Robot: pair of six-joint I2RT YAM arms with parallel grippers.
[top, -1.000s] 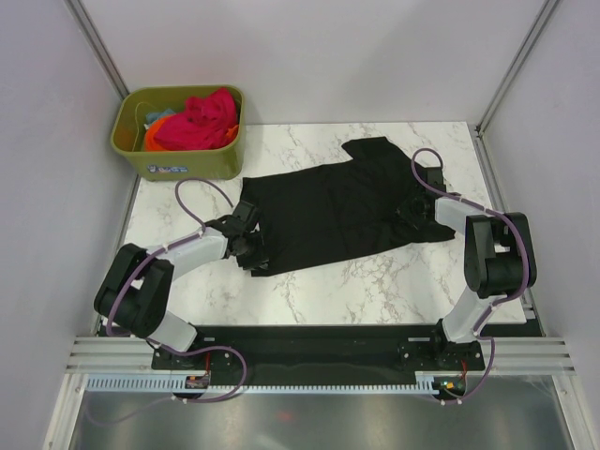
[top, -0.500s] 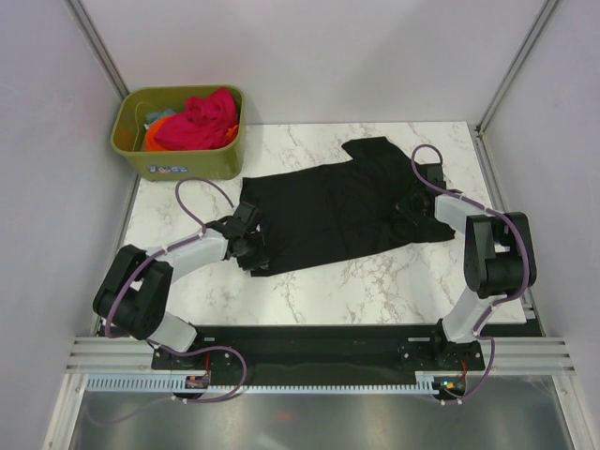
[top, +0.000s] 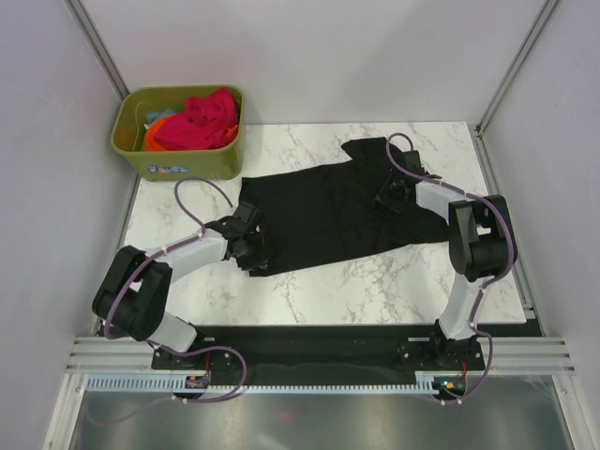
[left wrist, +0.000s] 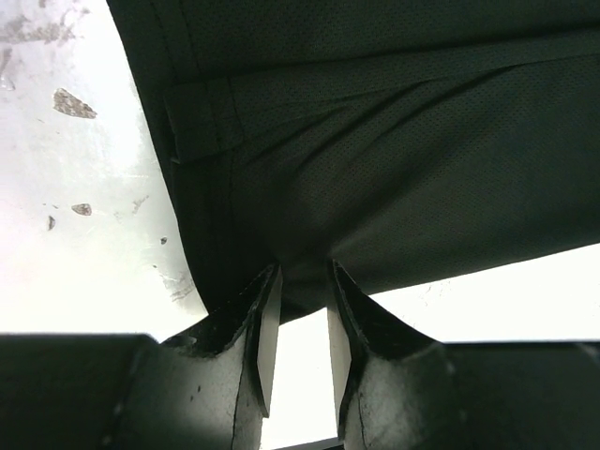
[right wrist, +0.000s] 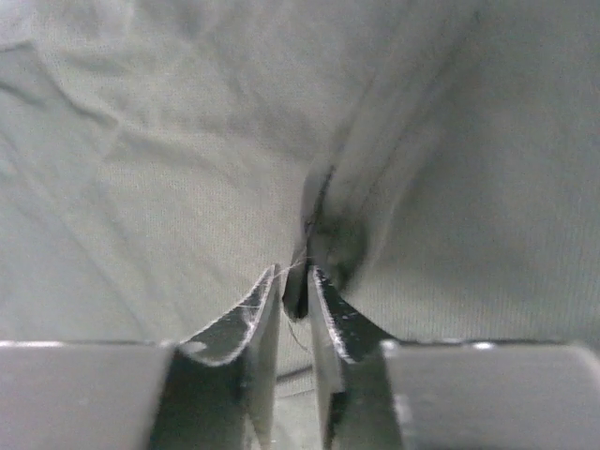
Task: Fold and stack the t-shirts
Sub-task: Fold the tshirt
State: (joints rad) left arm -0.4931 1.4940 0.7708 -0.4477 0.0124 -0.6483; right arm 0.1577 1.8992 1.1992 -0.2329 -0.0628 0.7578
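1. The black t-shirt (top: 323,211) lies spread across the middle of the marble table (top: 375,281) in the top view. Its body is mostly flat, and its right part is rumpled.
2. The olive-green bin (top: 178,161) stands at the upper left of the top view, just beyond the shirt's upper left corner and not touching it. A pink-red t-shirt (top: 199,120) is heaped inside, with an orange t-shirt (top: 152,139) at its left. A trace of teal shows behind them, too small to identify.
3. The left gripper (top: 253,248) sits low at the lower left edge of the black shirt in the top view.
4. In the left wrist view its fingers (left wrist: 267,319) stand a narrow gap apart, with white table showing between them lower in the frame. The shirt's dark edge reaches in between the tips. Creases run up from that spot, and a stitched hem band crosses the upper left of the frame. Whether the cloth is clamped cannot be told.
5. The right gripper (top: 386,195) rests on the right part of the black shirt, right of centre in the top view.
6. In the right wrist view its fingers (right wrist: 258,319) are set narrowly apart. A raised ridge of cloth runs down from the upper right of the frame and ends in a dark pucker at the tips. A loose thread hangs by them. Whether the pucker is gripped cannot be told.
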